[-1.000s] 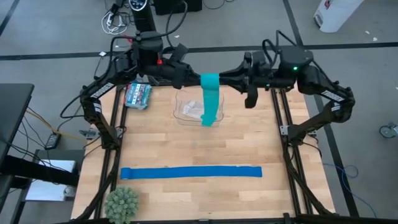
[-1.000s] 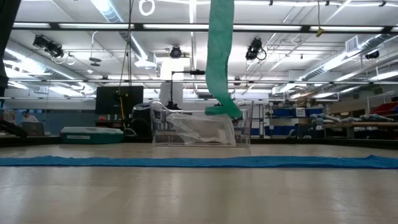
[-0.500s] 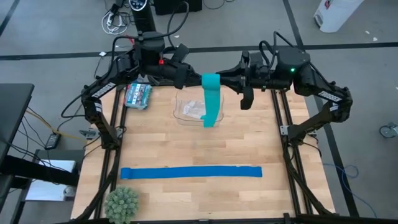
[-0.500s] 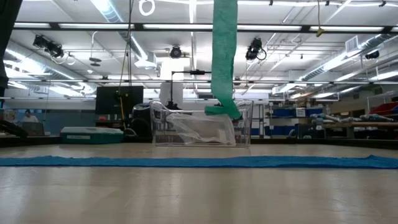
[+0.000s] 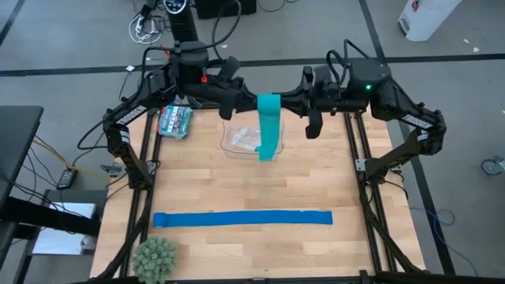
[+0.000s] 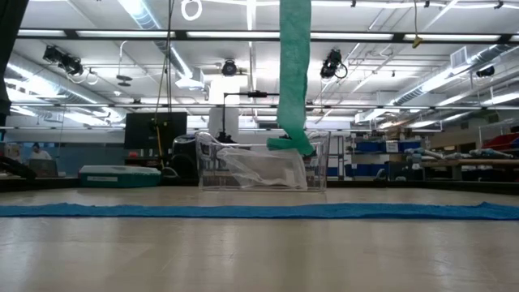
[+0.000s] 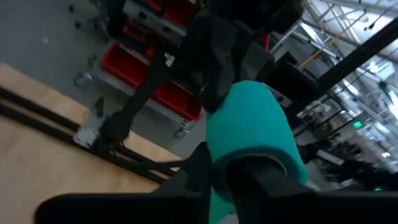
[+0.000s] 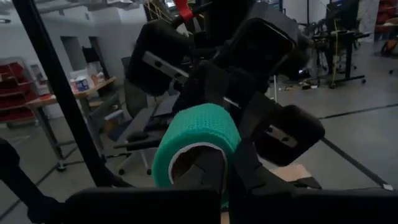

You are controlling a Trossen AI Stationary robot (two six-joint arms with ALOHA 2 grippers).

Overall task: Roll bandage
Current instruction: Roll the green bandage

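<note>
The teal bandage is partly wound into a small roll, held high over the table's far middle between both grippers. Its loose tail hangs straight down, and the lower end rests on a clear plastic container. My left gripper reaches the roll from the table's left and is opening to let go of it. My right gripper reaches it from the right, fingers shut. Both point level, toward each other. My left gripper is at the roll's left end, with one finger on the outside and the other inside the hollow core. It comes level from the table's left, along the roll's axis. The roll is lifted clear, its tail hanging below. My right gripper's shut fingers pinch the roll's wall at its right end, one in the hollow core and one outside. They come level from the table's right, along the roll's axis.
A royal-blue strip lies flat across the near part of the table. A green spiky ball sits at the near left corner. A patterned packet lies at the far left. Bare wood lies between the container and the blue strip.
The hanging tail has shifted a little toward the table's right and now hangs straighter. Its lower end has stayed on the container. The roll stays high between the two grippers.
</note>
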